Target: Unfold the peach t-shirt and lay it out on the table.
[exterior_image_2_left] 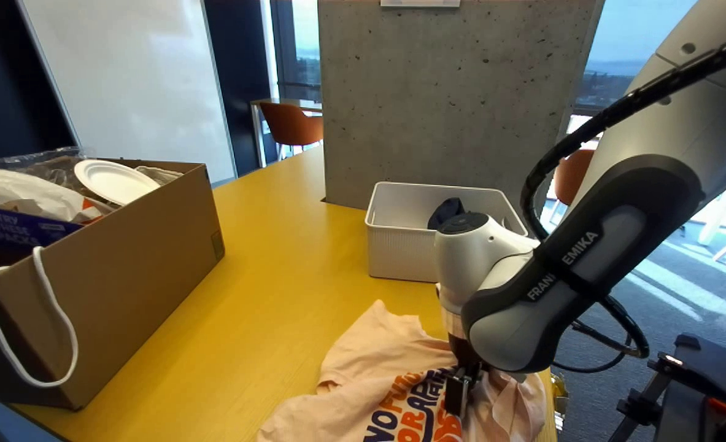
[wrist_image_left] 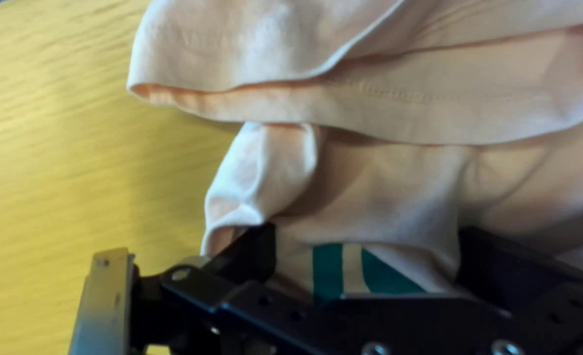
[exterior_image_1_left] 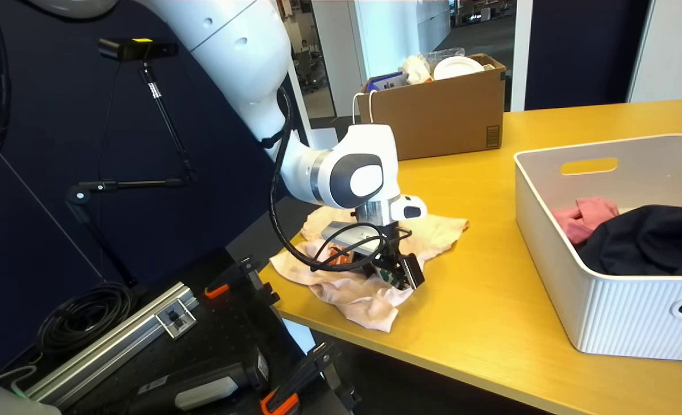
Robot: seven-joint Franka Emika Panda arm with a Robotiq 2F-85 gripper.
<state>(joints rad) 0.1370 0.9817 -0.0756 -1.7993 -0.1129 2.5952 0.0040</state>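
Yellow tabletop (exterior_image_1_left: pixel 479 300) beneath, widely splayed end effector (wrist_image_left: pixel 365 246) touches peach t-shirt (exterior_image_2_left: pixel 384 362).

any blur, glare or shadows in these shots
Wrist view: slightly soft, though stitching shows on the peach t-shirt, with a faint shadow beside it on the table; in an exterior view, bright streaks cross the carpet; in an exterior view, the white robot arm looks very bright against the dark wall.
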